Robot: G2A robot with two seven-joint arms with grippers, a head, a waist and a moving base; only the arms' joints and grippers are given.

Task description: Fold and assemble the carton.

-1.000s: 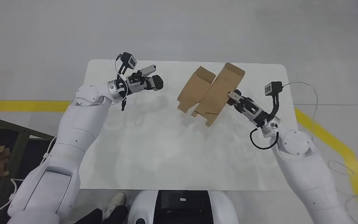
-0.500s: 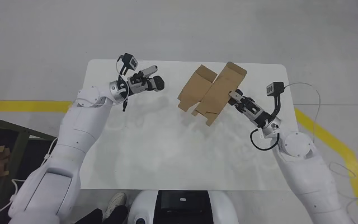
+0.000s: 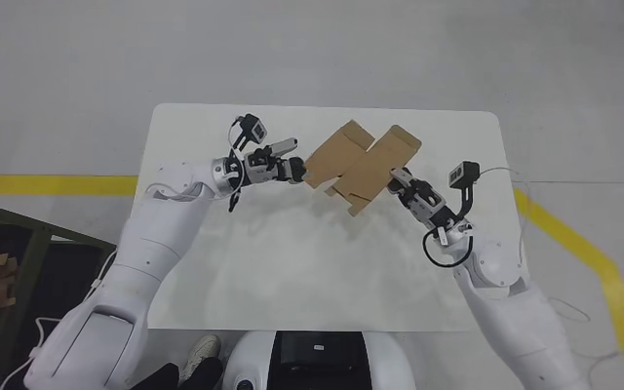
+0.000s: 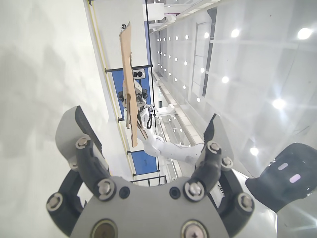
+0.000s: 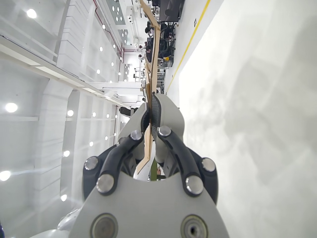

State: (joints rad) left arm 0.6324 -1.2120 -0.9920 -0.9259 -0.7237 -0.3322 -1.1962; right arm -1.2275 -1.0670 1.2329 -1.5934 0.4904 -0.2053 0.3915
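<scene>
Because the top view looks straight down, the carton (image 3: 361, 164) shows its broad face there: a flat, unfolded brown cardboard blank with stepped flaps, lying aslant in the upper middle of the frame, over the far half of the white table (image 3: 244, 273). Both wrist views show what the top view cannot. They see the sheet edge-on as a thin brown strip, with a gap between it and the table surface, so it hangs in the air rather than lying flat.

In the right wrist view the carton (image 5: 153, 58) runs up the middle of the frame from the right gripper (image 5: 151, 100), whose fingers (image 5: 158, 110) are pressed together on the cardboard's near end. In the top view this right gripper (image 3: 398, 182) sits at the blank's lower right edge.

The left gripper (image 3: 297, 171) is just beside the blank's left edge in the top view. Its own wrist view shows the left gripper (image 4: 146, 117) with its fingers (image 4: 84, 130) spread wide and nothing between them, the carton (image 4: 128, 82) a little beyond them, centre frame.
</scene>
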